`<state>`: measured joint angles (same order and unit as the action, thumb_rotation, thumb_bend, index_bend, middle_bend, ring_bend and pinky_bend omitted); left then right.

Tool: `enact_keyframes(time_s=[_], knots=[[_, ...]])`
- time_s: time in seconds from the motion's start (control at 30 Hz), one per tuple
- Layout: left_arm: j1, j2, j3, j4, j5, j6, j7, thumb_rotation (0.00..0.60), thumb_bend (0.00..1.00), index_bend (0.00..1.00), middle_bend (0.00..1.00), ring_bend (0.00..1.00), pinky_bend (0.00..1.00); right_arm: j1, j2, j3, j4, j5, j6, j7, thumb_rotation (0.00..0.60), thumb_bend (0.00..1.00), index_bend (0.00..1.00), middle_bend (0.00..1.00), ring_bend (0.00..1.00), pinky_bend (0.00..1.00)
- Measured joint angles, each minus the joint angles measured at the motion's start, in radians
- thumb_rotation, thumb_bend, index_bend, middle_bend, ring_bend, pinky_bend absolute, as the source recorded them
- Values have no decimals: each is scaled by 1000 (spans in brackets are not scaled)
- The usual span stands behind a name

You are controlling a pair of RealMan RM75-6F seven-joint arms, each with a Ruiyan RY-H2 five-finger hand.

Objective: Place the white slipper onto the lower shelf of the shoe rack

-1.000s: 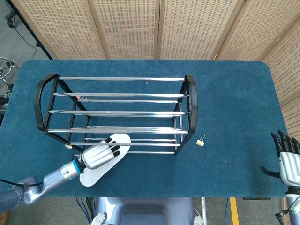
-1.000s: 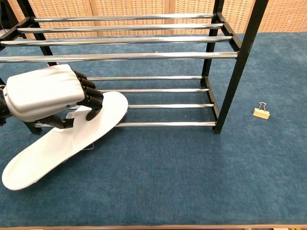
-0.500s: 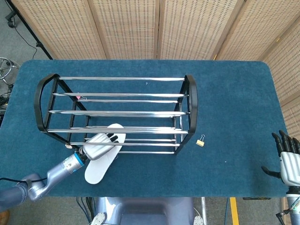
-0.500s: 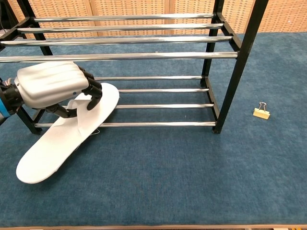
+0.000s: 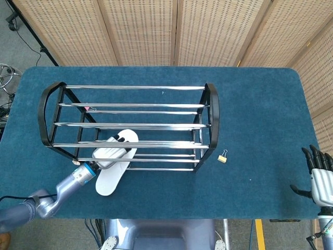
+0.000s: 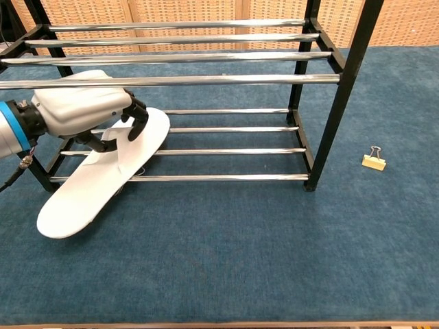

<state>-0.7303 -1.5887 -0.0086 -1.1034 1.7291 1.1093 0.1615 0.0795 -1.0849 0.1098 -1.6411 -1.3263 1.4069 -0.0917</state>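
We are in the middle of sliding the white slipper into the shoe rack: our left hand holds it by the strap, fingers curled around the band, with the toe end already lying across the lower shelf rails at the left end of the rack. The heel half hangs out past the near rail and slants down toward the blue table; we cannot tell from either view whether the heel touches the cloth. So the slipper is partly on the shelf, not yet placed. We judge that the next move calls for a push farther into the rack, away from us, until the whole sole rests on the rails, keeping the hand low enough to pass under the upper shelf bars just above it, and only then letting go of the strap. The left forearm reaches in from the near left corner, angled toward the rack, the back of the hand up and tucked under the front upper rail. Our right hand rests well apart at the far right edge of the table, fingers spread and holding nothing. A small binder clip lies on the table just right of the rack.
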Motion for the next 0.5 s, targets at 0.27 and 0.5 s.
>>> enact_keyframes(time_s=[0.27, 0.5], knots=[[-16, -15, -28, -3, -59, -38, 42, 600, 473, 670, 508, 461, 531, 1, 2, 2, 3, 6, -6, 7, 600, 0, 0, 0, 0, 0], [-21, -18, -41, -41, -106, -69, 75, 600, 473, 670, 508, 468, 531, 1, 4, 3, 3, 7, -7, 14, 600, 0, 0, 0, 0, 0]])
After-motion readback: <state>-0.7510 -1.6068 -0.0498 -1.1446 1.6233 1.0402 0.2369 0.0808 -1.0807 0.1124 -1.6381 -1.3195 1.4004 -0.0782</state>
